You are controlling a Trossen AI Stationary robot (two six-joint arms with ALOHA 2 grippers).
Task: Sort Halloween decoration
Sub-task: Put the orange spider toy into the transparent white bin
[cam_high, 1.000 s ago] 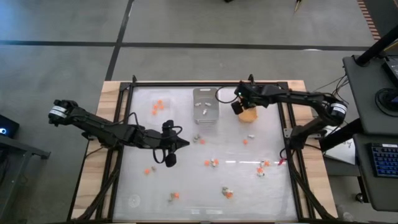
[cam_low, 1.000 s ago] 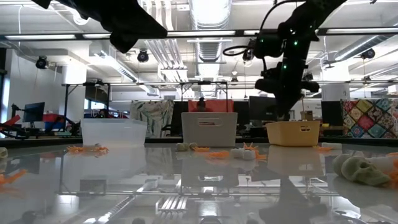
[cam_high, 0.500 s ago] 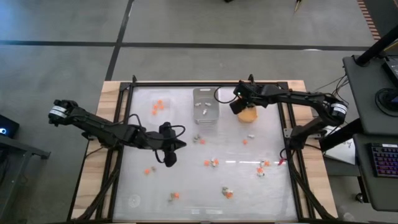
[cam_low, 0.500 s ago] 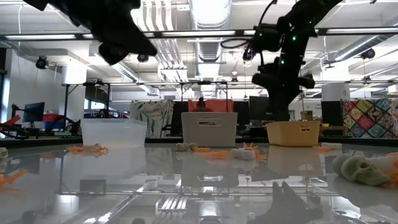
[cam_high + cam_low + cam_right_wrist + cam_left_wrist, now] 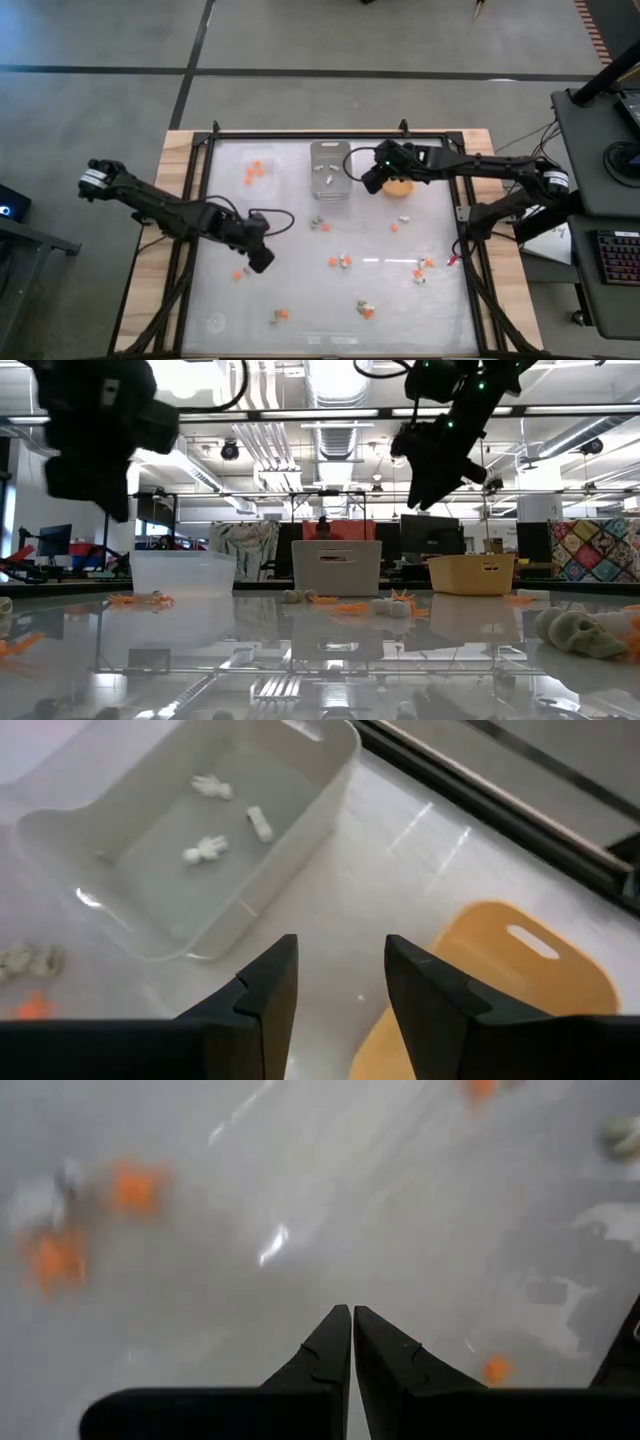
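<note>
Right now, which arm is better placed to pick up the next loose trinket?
Probably the left: its gripper, shut and empty, hangs beside an orange trinket. The right gripper is open but between the grey tray and yellow tray.

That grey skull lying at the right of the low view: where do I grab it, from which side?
Probably across its rounded dome, coming straight down. The skull lies low on the table, wider than tall, so a top pinch can straddle its sides.
</note>
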